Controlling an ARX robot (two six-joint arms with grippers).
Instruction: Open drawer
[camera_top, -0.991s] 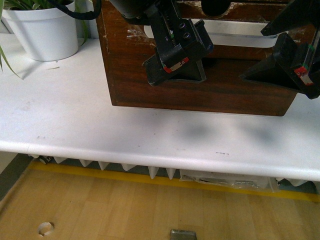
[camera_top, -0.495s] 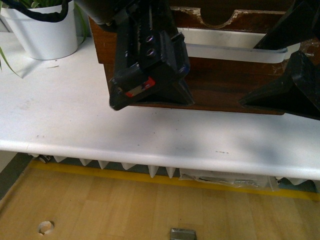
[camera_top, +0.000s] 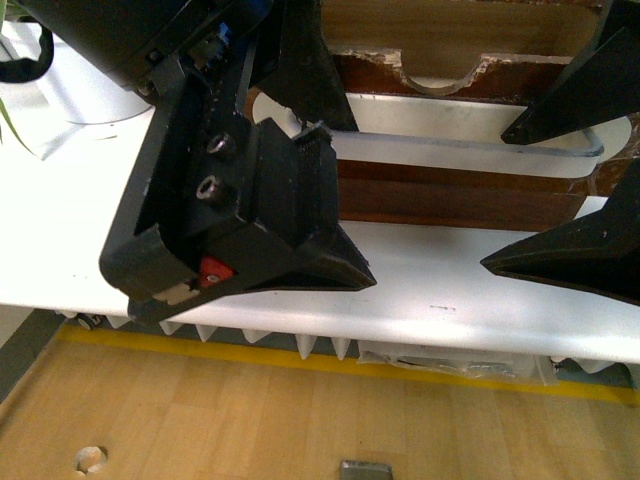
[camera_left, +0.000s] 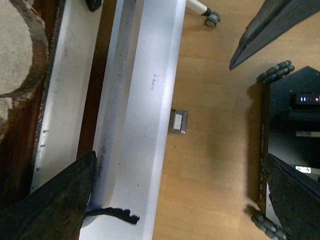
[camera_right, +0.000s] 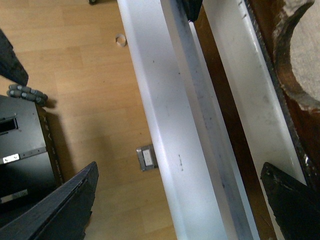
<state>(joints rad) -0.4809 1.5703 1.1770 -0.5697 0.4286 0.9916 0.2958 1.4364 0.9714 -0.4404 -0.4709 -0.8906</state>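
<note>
I am looking at the drawer running across the upper middle and right of the front view. Its dark-brown front is sticking out above the white table. The half-round notch is cut into its chipped top edge, and the long white handle is lying just below that.

The left gripper is filling the left half of that view with its jaws spread wide. One finger is reaching above the handle and the other is lying low over the table beneath it. The right gripper is showing at the right edge, likewise spread, with its upper tip touching or just beside the handle's top. Neither is clamped on anything. In each wrist view the fingers are sitting in opposite lower corners, with the handle strip and the table edge between them.

I am reading this as the pull already under way, though I cannot tell how far out the drawer already is. I am planning to keep the upper fingers hooked behind the bar, not on the tape. I am aiming for a straight, level pull toward the lower edge of the front view, with both sides even. The handle is only taped on, so I am judging that any twist or upward lift could peel it. I am also minding the wooden body, which may slide along the table.
</note>
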